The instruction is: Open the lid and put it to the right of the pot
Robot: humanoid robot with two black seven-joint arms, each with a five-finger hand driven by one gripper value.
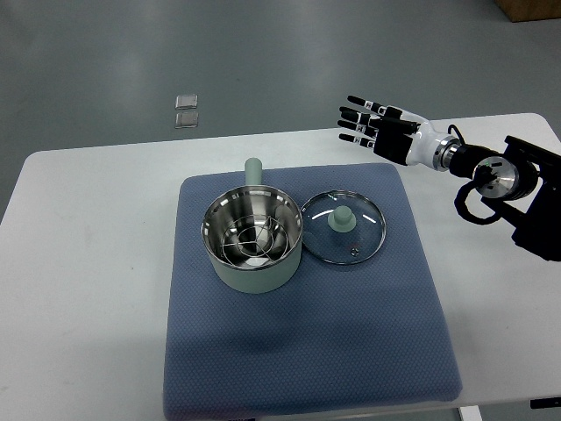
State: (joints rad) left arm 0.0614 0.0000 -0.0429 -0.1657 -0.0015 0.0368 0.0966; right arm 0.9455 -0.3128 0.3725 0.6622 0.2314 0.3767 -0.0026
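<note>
Top view: the pot (254,242), pale green outside and bare steel inside, stands open on a blue mat (307,351), a wire rack lying in its bottom and its stubby green handle (253,169) pointing away from the robot's side. The glass lid (343,226) lies flat on the mat just to the right of the pot, its metal rim at or nearly at the pot's wall, its green knob (341,219) facing up. Nothing rests on the lid or between it and the pot. The right hand (375,127) hangs up and to the right of the pot, beyond the lid and above the mat's far right corner, well apart from both; its black fingers (356,115) are stretched out and spread, pointing left, and they hold nothing. Its white wrist and dark forearm run off to the right edge. The mat covers the middle of a white table (88,263) with rounded corners, bare on either side of the pot. Past the table, far behind the pot and to its left, two small shiny square plates (187,110) sit on a grey floor (263,53), and a brown box corner (530,9) shows at the top right.
</note>
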